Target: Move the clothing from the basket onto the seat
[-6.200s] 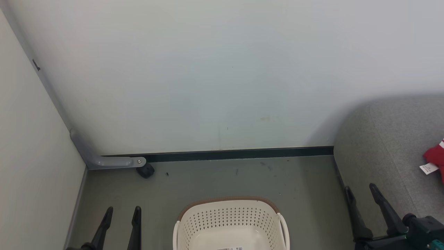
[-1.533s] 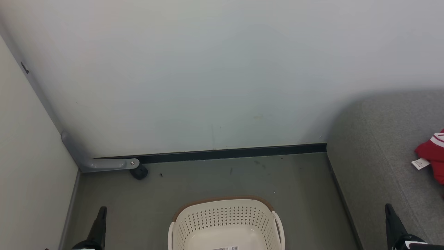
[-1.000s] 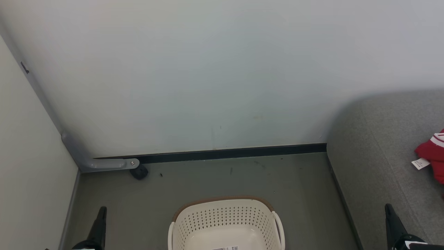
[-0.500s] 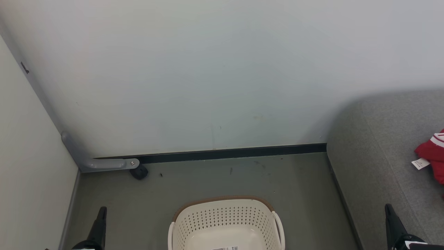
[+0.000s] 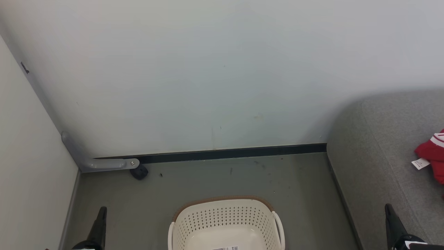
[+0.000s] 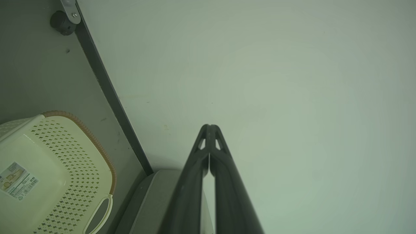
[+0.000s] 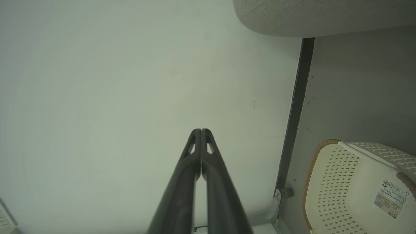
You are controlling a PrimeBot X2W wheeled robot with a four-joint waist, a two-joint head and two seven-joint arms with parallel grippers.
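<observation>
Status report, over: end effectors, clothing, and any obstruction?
Both shut and empty: left end effector, right end effector. Red clothing lying on seat. Seen part of basket bare. No obstruction seen.

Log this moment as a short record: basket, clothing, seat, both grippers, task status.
basket: cream, on the floor in front of the robot; a paper label on its bottom, no clothing in the part that shows
clothing: red, with a white tag, lying on the seat at the head view's right edge
seat: grey, right of the basket
left gripper: shut, holding nothing
right gripper: shut, holding nothing
task status: looks done, as far as the views show
</observation>
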